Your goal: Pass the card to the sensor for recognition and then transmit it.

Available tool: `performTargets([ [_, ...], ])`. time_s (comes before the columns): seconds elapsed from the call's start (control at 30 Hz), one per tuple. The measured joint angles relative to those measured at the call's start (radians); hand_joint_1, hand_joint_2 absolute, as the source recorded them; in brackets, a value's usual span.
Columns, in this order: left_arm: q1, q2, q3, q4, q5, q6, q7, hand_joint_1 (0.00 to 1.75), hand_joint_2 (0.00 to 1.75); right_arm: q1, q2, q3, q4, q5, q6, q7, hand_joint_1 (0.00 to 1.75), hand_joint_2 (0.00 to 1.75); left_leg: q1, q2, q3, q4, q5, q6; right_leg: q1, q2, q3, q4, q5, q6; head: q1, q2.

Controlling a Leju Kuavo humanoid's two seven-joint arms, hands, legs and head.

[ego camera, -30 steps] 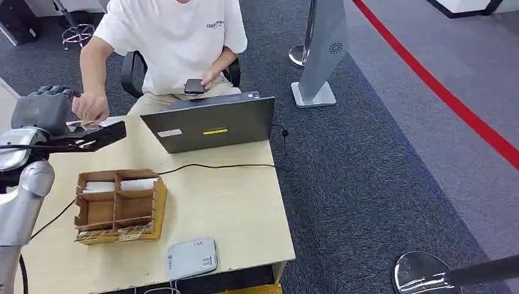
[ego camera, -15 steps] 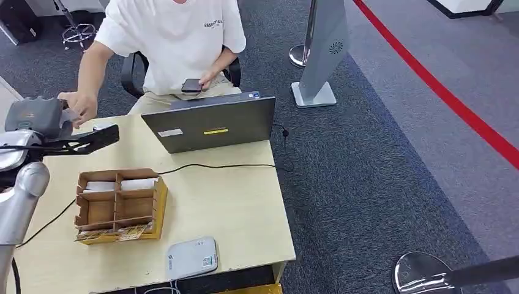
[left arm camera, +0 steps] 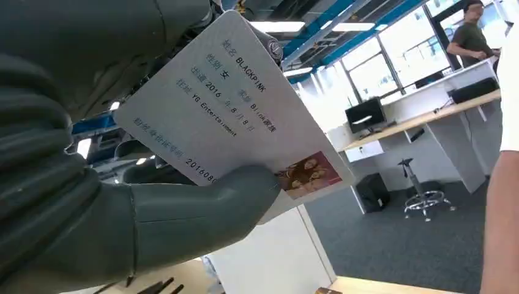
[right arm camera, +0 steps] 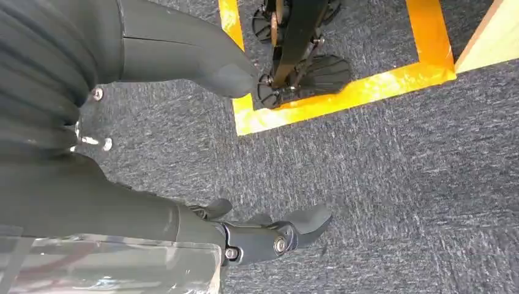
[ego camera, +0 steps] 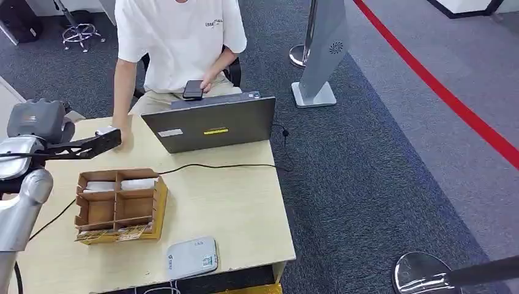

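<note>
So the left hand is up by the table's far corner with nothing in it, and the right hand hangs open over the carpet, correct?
Not quite. The left hand is not empty: the left wrist view shows its thumb pressing a white printed card against the fingers. The rest stands: it is raised near the table's far corner, and the right hand hangs open over the carpet.

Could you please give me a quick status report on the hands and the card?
Left robot hand holds the card, raised. Right robot hand open, hanging over carpet. Sensor at table's near edge, unobstructed.
</note>
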Motion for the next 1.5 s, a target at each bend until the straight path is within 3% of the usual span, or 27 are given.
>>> performTargets([
  [1.13, 0.024, -0.009, -0.002, -0.046, -0.002, 0.009, -0.014, 1.75, 1.75, 0.002, 0.000, 0.001, 0.000, 0.000, 0.000, 0.000, 0.00, 1.75, 0.000, 0.000, 0.000, 0.000, 0.000, 0.000, 0.000, 0.000, 0.000, 0.000, 0.000, 0.000, 0.000, 0.000],
  [1.27, 0.081, -0.027, -0.022, -0.137, -0.015, 0.037, -0.034, 1.75, 1.75, 0.007, 0.004, 0.000, -0.005, 0.000, 0.006, 0.007, 0.00, 1.75, 0.000, 0.000, 0.000, 0.000, 0.000, 0.000, 0.000, 0.000, 0.000, 0.000, 0.000, 0.000, 0.000, 0.000],
  [1.5, 0.232, -0.081, -0.131, -0.387, -0.034, 0.061, -0.044, 1.75, 1.75, 0.021, 0.039, 0.000, -0.058, 0.015, 0.035, 0.008, 0.00, 1.75, -0.001, 0.000, -0.001, 0.000, -0.001, 0.001, 0.000, 0.000, -0.001, -0.001, 0.000, 0.000, 0.000, 0.000],
])
